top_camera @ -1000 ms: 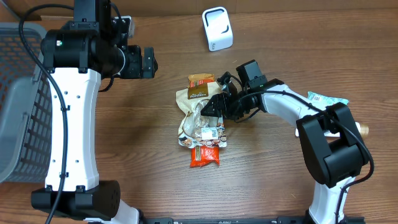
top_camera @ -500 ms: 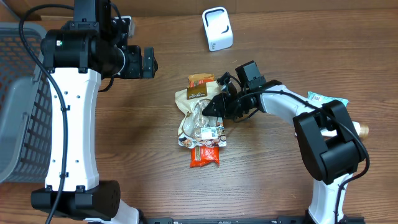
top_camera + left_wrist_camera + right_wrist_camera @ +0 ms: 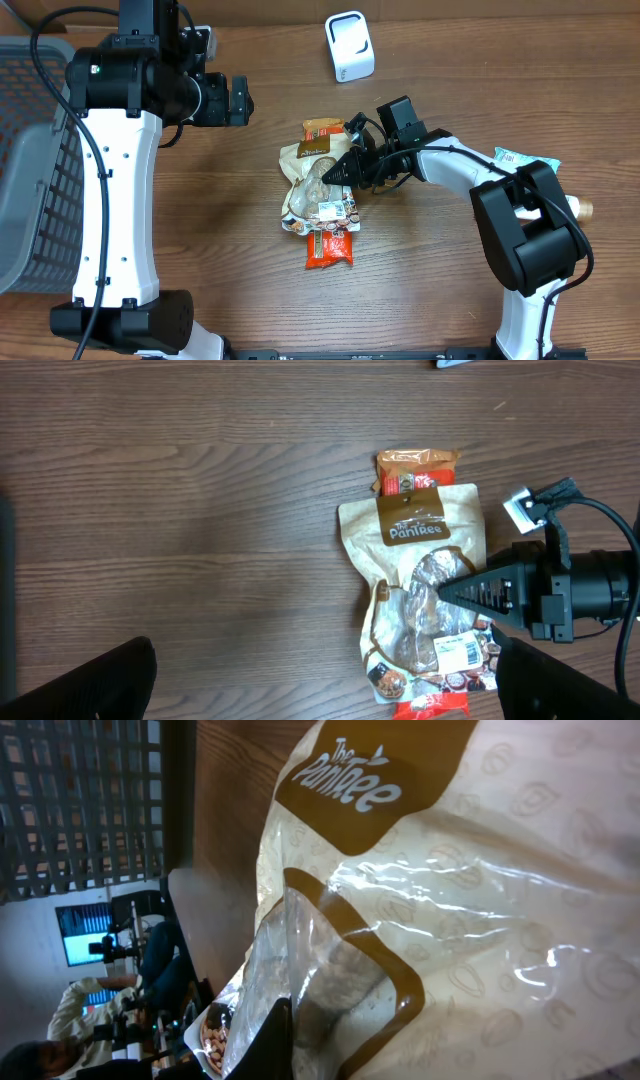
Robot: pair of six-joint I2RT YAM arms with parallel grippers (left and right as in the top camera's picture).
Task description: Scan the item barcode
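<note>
- Cream-and-brown Pantree bread bag [image 3: 306, 160]: one, lying mid-table on top of one long red-and-gold packet [image 3: 322, 128].
- Right gripper [image 3: 337, 176]: clamped on the bag's clear window.
- Left gripper [image 3: 238, 100]: spread wide.

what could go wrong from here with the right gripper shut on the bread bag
1. The right gripper seems to pinch only thin film at the bag's clear window, so it may slip or tear on lifting.
2. The bag lies over one long red-and-gold packet; lifting could drag it.
3. Its label faces up, not toward the scanner, so it may need turning.
</note>
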